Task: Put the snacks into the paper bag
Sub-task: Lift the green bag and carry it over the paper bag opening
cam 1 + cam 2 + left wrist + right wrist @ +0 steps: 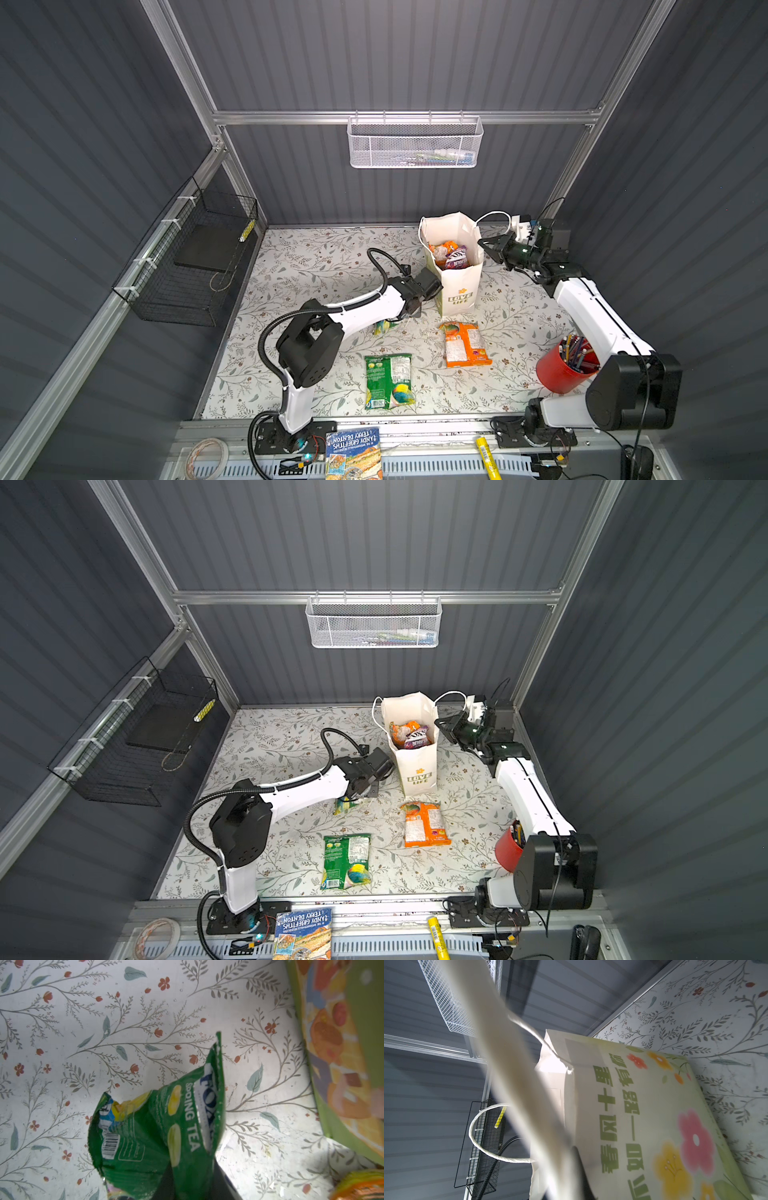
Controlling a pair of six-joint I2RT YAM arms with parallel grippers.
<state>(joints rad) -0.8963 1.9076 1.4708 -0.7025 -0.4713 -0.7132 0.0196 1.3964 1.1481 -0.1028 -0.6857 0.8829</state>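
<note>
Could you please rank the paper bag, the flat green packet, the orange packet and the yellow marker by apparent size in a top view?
1. paper bag: clearly largest.
2. flat green packet and orange packet: nearly alike, so unranked.
3. yellow marker: smallest.

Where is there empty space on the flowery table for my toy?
Biggest bare patch: back left, between the black wire basket and the paper bag. A smaller one: between orange packet and red cup. Crowded in front of the bag.
</note>
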